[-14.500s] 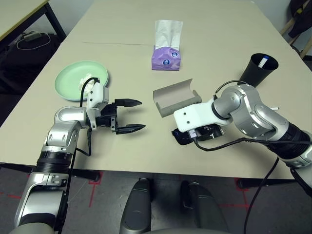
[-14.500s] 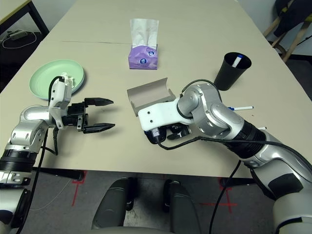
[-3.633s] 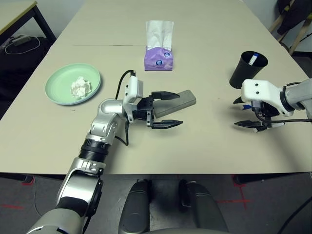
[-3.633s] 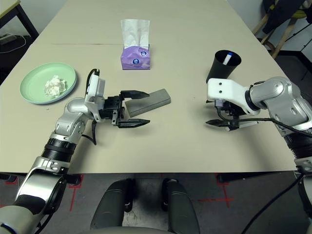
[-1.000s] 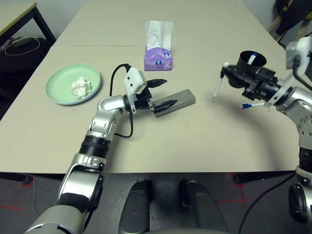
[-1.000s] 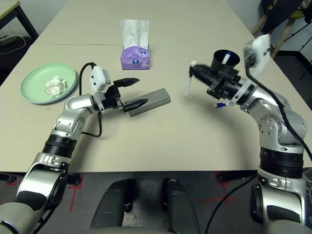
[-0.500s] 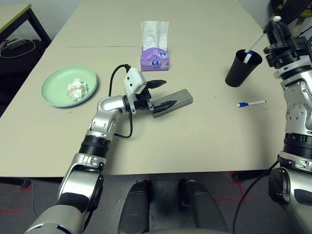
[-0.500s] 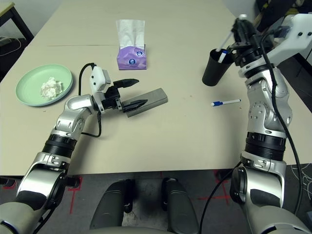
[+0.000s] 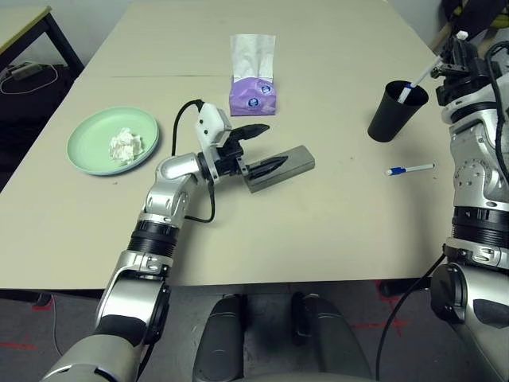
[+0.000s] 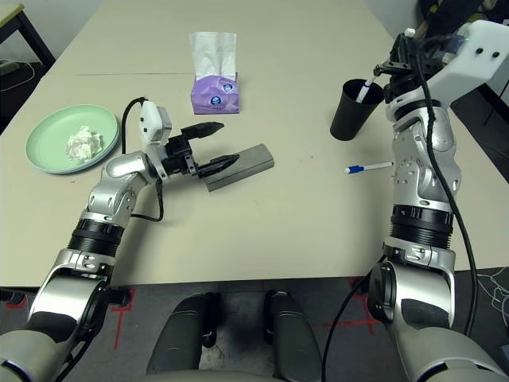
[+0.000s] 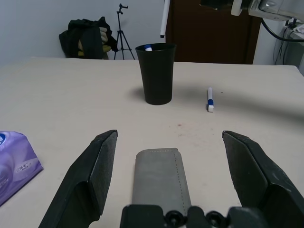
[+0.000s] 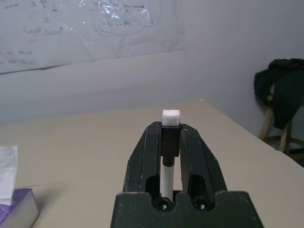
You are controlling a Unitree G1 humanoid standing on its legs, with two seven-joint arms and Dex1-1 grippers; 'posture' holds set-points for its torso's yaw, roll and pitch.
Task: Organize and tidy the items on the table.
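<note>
A grey glasses case (image 9: 278, 164) lies shut on the table (image 9: 318, 231). My left gripper (image 9: 261, 146) is open, one finger on each side of the case's near end and slightly above it. My right gripper (image 10: 404, 57) is raised at the far right, shut on a white pen (image 12: 170, 117). That pen slants down toward the black cup (image 9: 396, 111), and its lower end (image 11: 163, 28) hangs just above the rim. A blue-capped pen (image 11: 147, 48) stands inside the cup. Another white pen (image 9: 409, 169) lies on the table near the cup. A pale green plate (image 9: 87, 155) at the left holds a white tissue wad (image 9: 123, 145).
A purple tissue box (image 9: 253, 94) stands behind the case in the middle of the table. A dark-legged side desk (image 9: 20, 20) sits past the far left corner. A tripod (image 11: 122, 28) and a chair with dark clothes (image 11: 88, 40) stand beyond the table's right end.
My right arm has swung up and to the right with the pen, from mid-table to above the cup. My left gripper has stayed open but moved across to the case, lifting a little.
</note>
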